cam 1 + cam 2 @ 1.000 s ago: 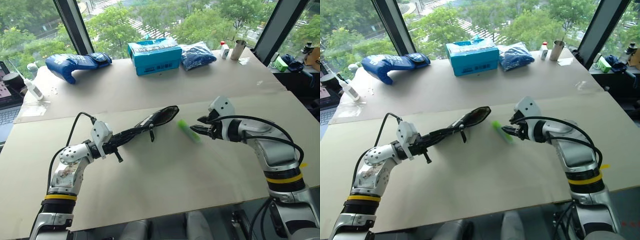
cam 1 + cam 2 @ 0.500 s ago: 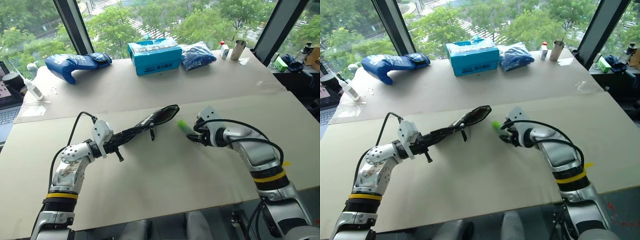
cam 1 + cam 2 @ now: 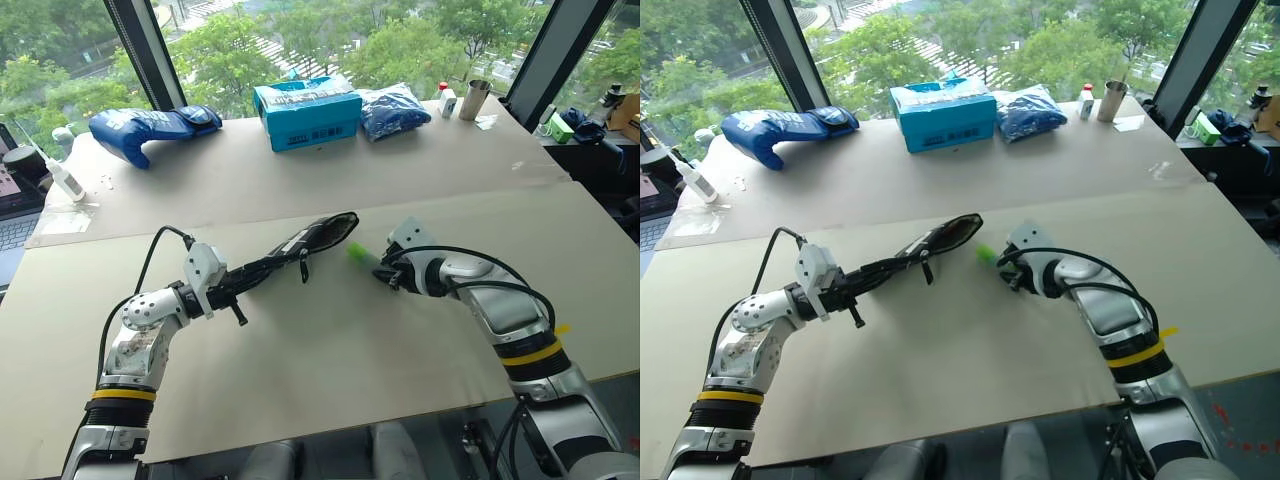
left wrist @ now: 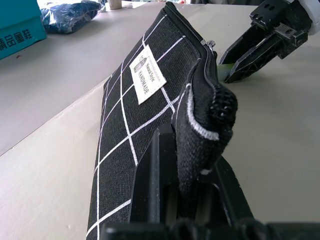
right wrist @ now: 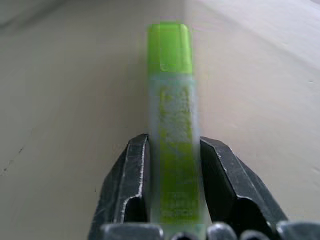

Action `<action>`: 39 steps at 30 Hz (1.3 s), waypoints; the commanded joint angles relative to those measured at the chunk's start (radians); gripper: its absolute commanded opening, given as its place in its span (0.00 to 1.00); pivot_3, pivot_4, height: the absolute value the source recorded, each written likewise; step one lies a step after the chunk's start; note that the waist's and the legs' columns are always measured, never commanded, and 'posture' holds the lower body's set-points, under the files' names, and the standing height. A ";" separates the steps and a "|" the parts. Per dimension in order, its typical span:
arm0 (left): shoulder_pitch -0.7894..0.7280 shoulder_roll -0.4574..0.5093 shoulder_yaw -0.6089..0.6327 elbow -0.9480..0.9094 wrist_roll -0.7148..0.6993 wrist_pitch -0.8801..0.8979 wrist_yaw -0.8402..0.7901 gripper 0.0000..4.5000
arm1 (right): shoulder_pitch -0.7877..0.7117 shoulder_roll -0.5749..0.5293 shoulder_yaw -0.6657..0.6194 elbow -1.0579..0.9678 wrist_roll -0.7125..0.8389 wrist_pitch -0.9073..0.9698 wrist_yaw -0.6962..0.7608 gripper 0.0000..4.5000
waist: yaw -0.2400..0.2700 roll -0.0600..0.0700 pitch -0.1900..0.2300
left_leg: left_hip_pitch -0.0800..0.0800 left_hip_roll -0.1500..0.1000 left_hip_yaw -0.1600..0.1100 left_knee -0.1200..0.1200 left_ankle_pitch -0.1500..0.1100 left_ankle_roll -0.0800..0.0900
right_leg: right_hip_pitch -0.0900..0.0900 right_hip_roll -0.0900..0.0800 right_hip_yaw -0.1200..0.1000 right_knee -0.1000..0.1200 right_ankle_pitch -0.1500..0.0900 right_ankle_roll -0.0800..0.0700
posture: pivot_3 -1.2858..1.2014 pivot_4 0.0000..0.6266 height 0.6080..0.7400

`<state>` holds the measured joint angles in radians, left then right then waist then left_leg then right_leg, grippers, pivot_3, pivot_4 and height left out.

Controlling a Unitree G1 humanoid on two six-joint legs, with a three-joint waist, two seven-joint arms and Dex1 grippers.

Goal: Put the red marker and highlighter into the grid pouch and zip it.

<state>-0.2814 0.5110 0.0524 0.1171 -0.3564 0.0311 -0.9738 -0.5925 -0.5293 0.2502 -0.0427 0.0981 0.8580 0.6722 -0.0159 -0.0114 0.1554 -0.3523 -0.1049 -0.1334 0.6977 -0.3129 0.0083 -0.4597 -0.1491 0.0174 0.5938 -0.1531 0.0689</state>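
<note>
My left gripper (image 3: pixel 237 281) is shut on one end of the black grid pouch (image 3: pixel 305 240) and holds it just above the table, its open mouth toward the right. The left wrist view shows the grid pouch (image 4: pixel 131 105) with its white label and the zipper running along its top edge. The light-green highlighter (image 3: pixel 358 254) lies on the table just right of that mouth. My right gripper (image 3: pixel 384 272) is shut on the highlighter (image 5: pixel 170 95), fingers (image 5: pixel 135 175) pressed against both sides of its barrel. The red marker is out of view.
Along the table's back stand a teal box (image 3: pixel 308 112), a dark blue bag (image 3: pixel 393 108), a blue glove-like package (image 3: pixel 150 125), a metal cup (image 3: pixel 476 98) and a small bottle (image 3: pixel 448 98). A white squeeze bottle (image 3: pixel 62 175) and a laptop (image 3: pixel 12 225) sit at the left.
My right gripper came down and left onto the highlighter, and its fingers closed on the barrel. The left gripper and pouch stayed still.
</note>
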 commanded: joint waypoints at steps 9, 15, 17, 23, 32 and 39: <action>-0.015 0.003 0.010 -0.027 -0.017 0.001 -0.009 0.00 | -0.108 -0.090 -0.136 -0.076 0.067 -0.125 0.110 0.23 | 0.001 0.000 0.000 | 0.000 0.000 0.000 0.000 0.000 0.000 | 0.000 0.000 0.000 0.000 0.000 0.000 | 0.52 0.24 1.00; -0.019 0.003 0.008 -0.020 -0.014 -0.001 -0.013 0.00 | -0.098 -0.308 -0.073 -0.240 0.035 -0.351 0.338 0.23 | 0.002 0.000 0.000 | 0.000 0.000 0.003 -0.001 0.000 0.000 | 0.000 0.000 -0.003 -0.001 0.000 0.000 | 0.52 0.24 1.00; -0.020 0.000 0.006 -0.021 -0.013 -0.001 -0.013 0.00 | -0.112 -0.329 -0.039 -0.233 -0.018 -0.393 0.333 0.23 | 0.001 0.000 0.000 | 0.000 0.000 0.004 -0.001 0.000 0.000 | 0.000 0.000 -0.003 -0.001 0.000 0.000 | 0.52 0.24 1.00; -0.018 -0.006 0.001 -0.025 -0.012 -0.002 -0.014 0.00 | -0.149 -0.324 0.030 -0.211 -0.144 -0.461 0.307 0.23 | 0.001 0.000 0.000 | 0.000 0.001 0.006 0.000 0.000 0.000 | 0.000 0.000 -0.002 -0.001 0.001 0.000 | 0.52 0.24 1.00; -0.018 -0.002 -0.011 -0.023 0.004 -0.012 -0.020 0.00 | -0.189 -0.287 0.091 -0.160 -0.271 -0.525 0.305 0.23 | 0.002 0.000 0.000 | 0.000 0.001 0.006 0.000 0.000 0.000 | 0.000 0.000 -0.002 -0.001 0.001 0.000 | 0.52 0.24 1.00; -0.017 -0.016 -0.040 -0.036 0.011 -0.014 -0.020 0.00 | -0.218 -0.272 0.146 -0.137 -0.360 -0.612 0.330 0.23 | 0.001 0.000 0.000 | 0.000 0.001 0.005 0.000 0.000 0.000 | 0.000 0.000 -0.002 -0.001 0.001 0.000 | 0.52 0.24 1.00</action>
<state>-0.2927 0.4986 0.0184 0.1171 -0.3524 0.0302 -0.9924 -0.7797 -0.8028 0.3918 -0.1710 -0.2304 0.2874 0.9999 -0.0144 -0.0117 0.1557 -0.3524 -0.1042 -0.1280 0.6980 -0.3130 0.0082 -0.4596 -0.1490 0.0155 0.5932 -0.1525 0.0684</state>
